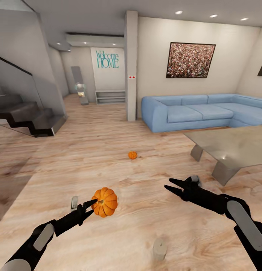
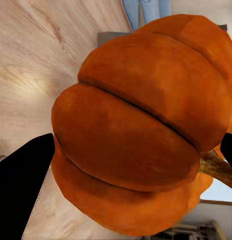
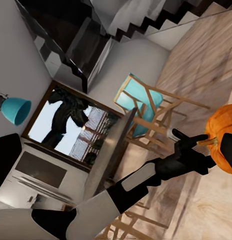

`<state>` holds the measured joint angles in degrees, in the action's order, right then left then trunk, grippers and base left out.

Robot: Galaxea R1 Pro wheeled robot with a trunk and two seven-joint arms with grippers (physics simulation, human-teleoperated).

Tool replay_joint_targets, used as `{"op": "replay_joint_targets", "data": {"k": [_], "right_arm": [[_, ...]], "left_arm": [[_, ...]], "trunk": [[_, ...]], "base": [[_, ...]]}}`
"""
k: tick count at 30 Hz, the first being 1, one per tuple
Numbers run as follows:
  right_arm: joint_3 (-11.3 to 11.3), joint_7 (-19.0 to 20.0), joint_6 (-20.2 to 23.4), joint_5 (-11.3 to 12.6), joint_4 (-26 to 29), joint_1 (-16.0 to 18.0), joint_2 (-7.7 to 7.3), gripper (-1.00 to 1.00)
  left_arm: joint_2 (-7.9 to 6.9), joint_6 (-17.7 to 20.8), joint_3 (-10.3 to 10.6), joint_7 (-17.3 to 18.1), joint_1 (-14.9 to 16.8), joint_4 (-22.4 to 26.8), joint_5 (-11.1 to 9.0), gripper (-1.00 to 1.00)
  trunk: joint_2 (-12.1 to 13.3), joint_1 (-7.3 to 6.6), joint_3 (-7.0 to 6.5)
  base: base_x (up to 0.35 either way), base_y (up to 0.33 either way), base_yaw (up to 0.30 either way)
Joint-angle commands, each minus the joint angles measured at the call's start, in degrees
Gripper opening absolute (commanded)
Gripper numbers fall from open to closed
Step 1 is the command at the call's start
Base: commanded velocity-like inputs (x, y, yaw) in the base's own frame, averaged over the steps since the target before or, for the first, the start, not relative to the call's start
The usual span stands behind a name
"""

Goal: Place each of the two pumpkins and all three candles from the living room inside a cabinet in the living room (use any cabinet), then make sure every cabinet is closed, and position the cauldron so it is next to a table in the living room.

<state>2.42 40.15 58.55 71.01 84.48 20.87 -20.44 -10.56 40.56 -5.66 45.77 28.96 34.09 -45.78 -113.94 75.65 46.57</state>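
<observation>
Head view: my left gripper (image 1: 94, 206) holds a pumpkin (image 1: 105, 202) clear of the wooden floor (image 1: 108, 128), fingertips closed against its near side.
Left jaws: closed on the pumpkin; in the left wrist view the ribbed orange body (image 2: 141, 130) sits between my two dark fingers (image 2: 21, 175), stem (image 2: 218, 167) pointing sideways.
Right jaws: my right gripper (image 1: 178, 189) hangs over the floor with its fingers spread apart and nothing between them.
Second pumpkin: a smaller-looking one (image 1: 132, 154) rests on the floor further ahead, well apart from both of my arms.
Candles: one squat greyish cylinder stands on the floor, close in front of me.
Table: the low table (image 1: 236, 145) with a glossy grey top stands to my right, in front of the blue sofa (image 1: 198, 111).
Handling, my guess: the pumpkin looks hard and light, with a smooth rounded skin that could roll in a pinch.
Where to hold: I would keep my fingers across its widest part, seated in the grooves between ribs, not on the thin stem.
Risk: my grip looks set near one side, so a quick swing may twist it loose.
</observation>
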Motion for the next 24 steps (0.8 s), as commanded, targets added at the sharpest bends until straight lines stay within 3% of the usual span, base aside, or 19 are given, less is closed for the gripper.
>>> {"op": "replay_joint_targets", "data": {"k": [1, 10, 24], "right_arm": [[0.04, 0.28, 0.14, -0.14, -0.01, 0.06, -0.04, 1.00], [0.04, 0.28, 0.26, -0.10, -0.01, 0.07, -0.04, 1.00], [0.04, 0.79, 0.18, 0.59, -0.64, 0.06, -0.04, 1.00]], "left_arm": [[0.01, 0.58, -0.14, 0.02, 0.04, 0.02, -0.63, -1.00], [0.01, 0.42, -0.13, 0.02, 0.04, 0.08, -0.63, -1.00], [0.01, 0.23, -0.09, 0.02, 0.04, 0.10, -0.63, -1.00]], "trunk": [[-0.03, -0.01, 0.05], [-0.03, -0.01, 0.05], [-0.03, -0.01, 0.05]], "base": [[0.039, 0.169, 0.272], [0.124, 0.253, 0.272], [0.247, 0.203, 0.255]]}}
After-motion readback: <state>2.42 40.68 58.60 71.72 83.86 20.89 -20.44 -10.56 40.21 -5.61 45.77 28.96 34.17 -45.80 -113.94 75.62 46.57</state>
